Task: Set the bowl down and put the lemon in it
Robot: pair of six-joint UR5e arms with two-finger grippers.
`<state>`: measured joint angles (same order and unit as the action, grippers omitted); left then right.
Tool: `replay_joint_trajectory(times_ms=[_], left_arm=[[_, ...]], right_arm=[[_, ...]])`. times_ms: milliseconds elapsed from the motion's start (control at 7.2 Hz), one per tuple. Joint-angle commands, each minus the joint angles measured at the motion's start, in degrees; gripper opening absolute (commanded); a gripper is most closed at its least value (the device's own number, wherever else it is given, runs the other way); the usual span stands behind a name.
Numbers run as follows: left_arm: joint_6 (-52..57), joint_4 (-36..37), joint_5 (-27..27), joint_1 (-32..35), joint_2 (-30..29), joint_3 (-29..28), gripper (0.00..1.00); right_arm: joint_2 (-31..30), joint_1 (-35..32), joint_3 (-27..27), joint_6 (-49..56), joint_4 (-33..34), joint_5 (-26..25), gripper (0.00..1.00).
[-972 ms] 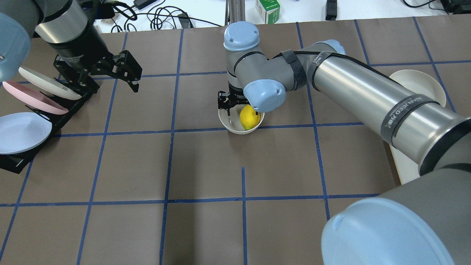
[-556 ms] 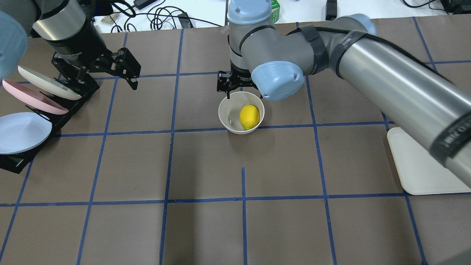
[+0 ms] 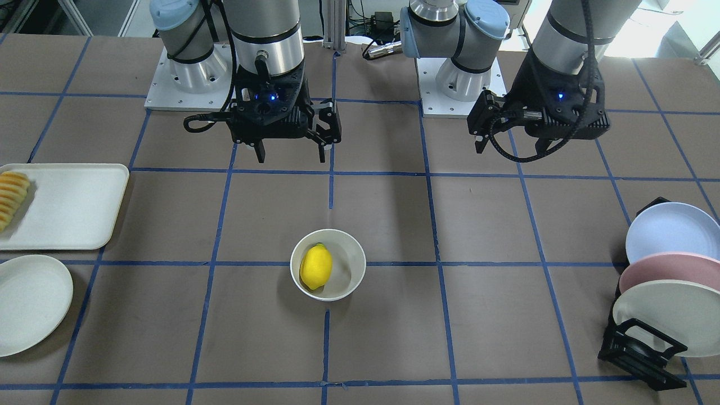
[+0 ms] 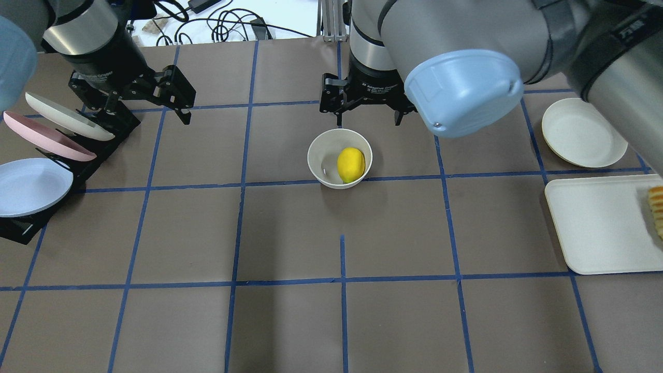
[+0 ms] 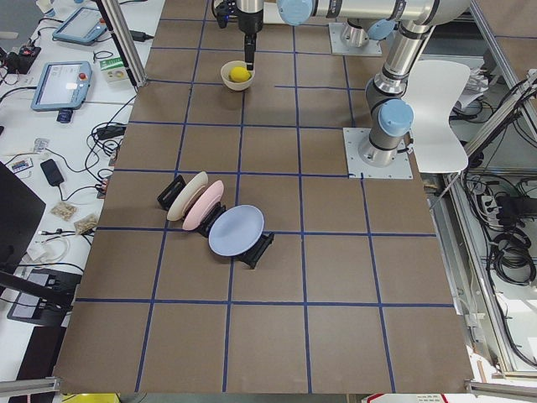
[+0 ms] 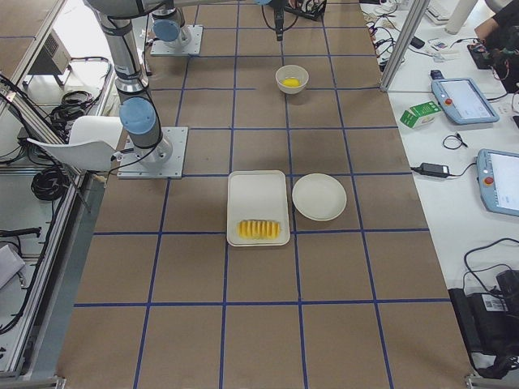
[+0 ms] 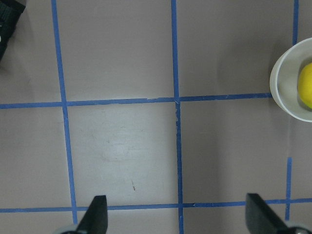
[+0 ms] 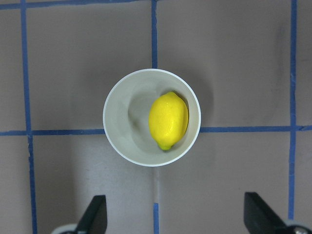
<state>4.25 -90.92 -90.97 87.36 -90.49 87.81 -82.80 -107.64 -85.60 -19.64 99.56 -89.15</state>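
The off-white bowl stands upright near the table's middle with the yellow lemon lying inside it. Both also show in the front view, bowl and lemon, and from straight above in the right wrist view, bowl and lemon. My right gripper is open and empty, raised above and just beyond the bowl. My left gripper is open and empty, hovering by the plate rack, far from the bowl. The left wrist view catches the bowl's edge.
A black rack with three pastel plates stands at the overhead view's left edge. A shallow white plate and a white tray with a ridged golden-brown bread roll sit at the right.
My right gripper has lifted out of the bowl and drawn back beyond it, empty. The lemon stays in the bowl. The left arm has barely moved.
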Motion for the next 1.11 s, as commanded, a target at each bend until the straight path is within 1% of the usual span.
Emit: replay_joint_trajectory(times_ms=[0,139,278,972], left_arm=[[-0.11,0.04,0.09,0.00,-0.04,0.08,1.00],[-0.29,0.04,0.09,0.00,-0.04,0.08,1.00],[-0.38,0.04,0.00,0.09,0.14,0.26,1.00],[-0.55,0.04,0.00,0.35,0.23,0.61,1.00]], right_arm=[[-1.04,9.85,0.17,7.38,-2.69,-1.11,1.00],[-3.31,13.99,-0.09,12.73,-5.06,-0.68,1.00],[-4.11,15.08,-0.62,15.14,-6.04,-1.11,1.00],[-4.30,14.92,-0.97,15.86,-7.19,-0.85,1.00]])
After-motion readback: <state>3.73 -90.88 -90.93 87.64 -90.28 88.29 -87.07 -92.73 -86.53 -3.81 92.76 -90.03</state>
